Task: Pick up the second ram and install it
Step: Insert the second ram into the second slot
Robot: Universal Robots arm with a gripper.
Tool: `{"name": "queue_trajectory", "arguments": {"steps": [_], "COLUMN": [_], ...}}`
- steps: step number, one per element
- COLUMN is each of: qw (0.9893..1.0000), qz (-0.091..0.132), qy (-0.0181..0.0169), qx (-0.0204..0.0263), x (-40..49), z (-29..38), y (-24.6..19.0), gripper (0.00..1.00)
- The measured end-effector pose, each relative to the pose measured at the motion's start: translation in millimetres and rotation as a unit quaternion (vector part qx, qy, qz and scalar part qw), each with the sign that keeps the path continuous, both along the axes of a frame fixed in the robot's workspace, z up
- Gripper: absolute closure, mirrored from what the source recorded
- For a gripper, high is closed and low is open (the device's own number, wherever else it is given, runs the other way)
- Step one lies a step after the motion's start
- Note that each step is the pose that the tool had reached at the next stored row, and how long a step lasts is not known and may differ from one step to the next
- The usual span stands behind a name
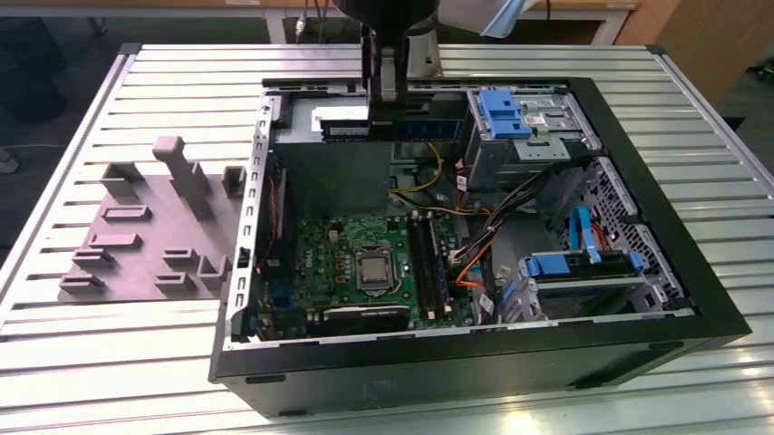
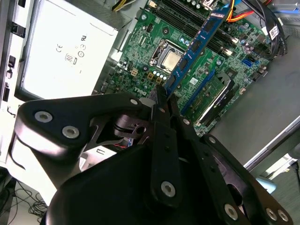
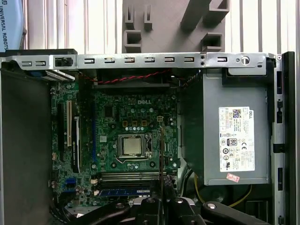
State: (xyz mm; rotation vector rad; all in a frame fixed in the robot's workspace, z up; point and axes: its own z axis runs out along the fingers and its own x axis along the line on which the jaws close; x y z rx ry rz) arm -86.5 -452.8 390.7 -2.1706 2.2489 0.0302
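My gripper point(image 1: 389, 111) hangs over the far end of the open computer case and is shut on the second ram point(image 1: 394, 129). The ram is a long dark blue stick, held level above the case's open inside. In the second wrist view the black fingers point(image 2: 165, 108) clamp the middle of the ram point(image 2: 197, 44), which reaches out over the green motherboard point(image 2: 154, 28). The first wrist view shows the ram point(image 3: 161, 154) edge-on as a thin line rising from the gripper point(image 3: 161, 190). Beside it there are the silver processor point(image 3: 131, 145) and the memory slots point(image 3: 126, 177).
The black case point(image 1: 677, 299) lies open on a slatted metal table point(image 1: 109, 362). Inside are the motherboard point(image 1: 351, 245), the power supply point(image 3: 234, 140), blue drive brackets point(image 1: 506, 113) and loose cables point(image 1: 484, 245). A grey fixture plate point(image 1: 145, 245) with upright blocks lies at the exterior view's left.
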Motion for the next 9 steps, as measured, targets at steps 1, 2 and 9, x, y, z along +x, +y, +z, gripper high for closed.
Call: {"name": "queue_trajectory", "arguments": {"steps": [1, 2, 9], "qw": [1.0, 1.0, 1.0], "qz": [0.0, 0.0, -0.004], "qy": [0.0, 0.0, 0.0], "qx": [0.0, 0.0, 0.0], "x": [0.0, 0.0, 0.0], "z": [0.0, 0.0, 0.0], "y": [0.0, 0.0, 0.0], "gripper": [0.86, 0.86, 0.86]}}
